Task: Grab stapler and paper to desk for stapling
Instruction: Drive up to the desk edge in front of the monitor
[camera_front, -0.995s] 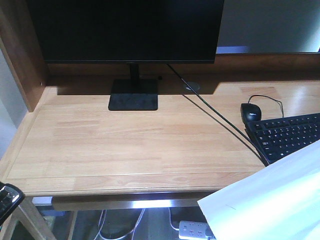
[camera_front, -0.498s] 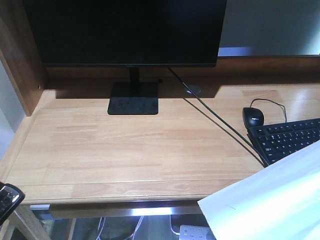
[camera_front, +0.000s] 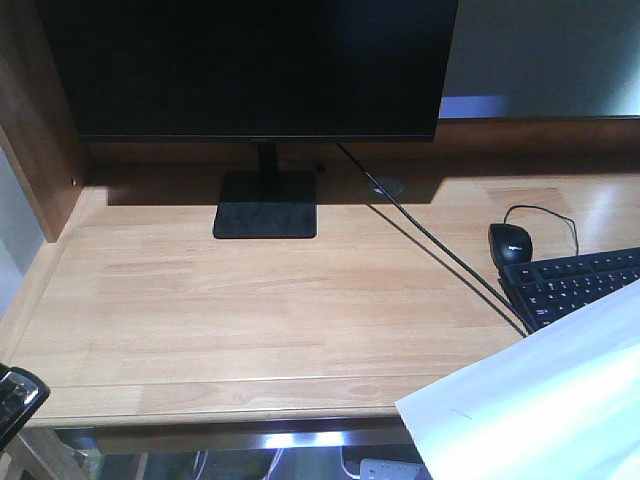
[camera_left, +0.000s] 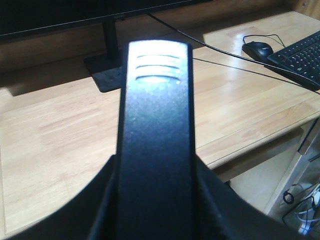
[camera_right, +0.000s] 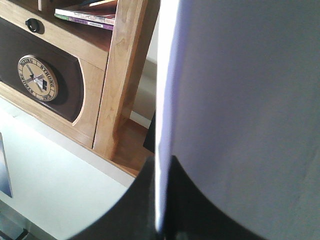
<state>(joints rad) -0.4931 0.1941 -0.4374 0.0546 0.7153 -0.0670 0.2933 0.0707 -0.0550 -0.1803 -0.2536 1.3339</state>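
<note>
The left gripper (camera_left: 156, 202) clamps the black, ridged stapler (camera_left: 156, 100) — the right gripper (camera_right: 161, 202) pinches the plain white paper (camera_front: 540, 400), at five o'clock.

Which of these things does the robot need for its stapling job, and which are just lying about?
For the job:
stapler
paper
desk

Just lying about:
monitor
mouse
keyboard
</note>
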